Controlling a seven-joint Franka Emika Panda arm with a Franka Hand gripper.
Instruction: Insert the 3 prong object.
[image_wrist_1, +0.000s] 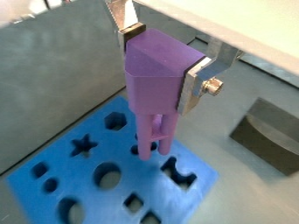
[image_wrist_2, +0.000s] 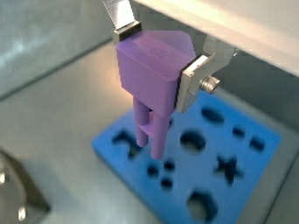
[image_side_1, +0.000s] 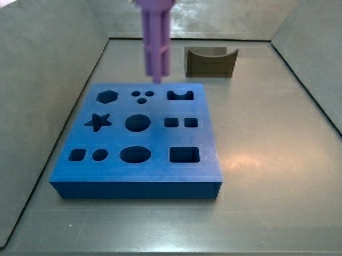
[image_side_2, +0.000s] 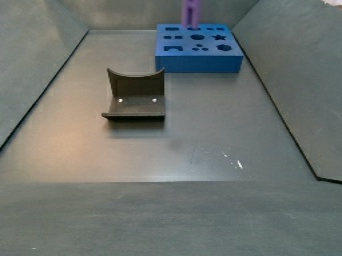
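Observation:
My gripper (image_wrist_1: 163, 59) is shut on the wide head of the light-purple 3 prong object (image_wrist_1: 156, 74) and holds it upright, prongs down; both wrist views show this grip (image_wrist_2: 162, 54). The blue block (image_side_1: 140, 172) with several shaped holes lies below. In a side view the peg (image_side_1: 154, 35) hangs over the block's far edge, its tips a little above the top face, near the cluster of three small round holes (image_side_1: 140, 96). The prongs are in no hole. In both side views the gripper is cut off by the frame. The peg (image_side_2: 193, 12) and block (image_side_2: 201, 62) also show far away.
A brown curved block (image_side_1: 210, 62) stands behind the blue block, near the back wall; it also shows in a side view (image_side_2: 134, 95) and a wrist view (image_wrist_1: 268, 131). Grey sloping walls (image_side_1: 54, 90) enclose the floor on all sides.

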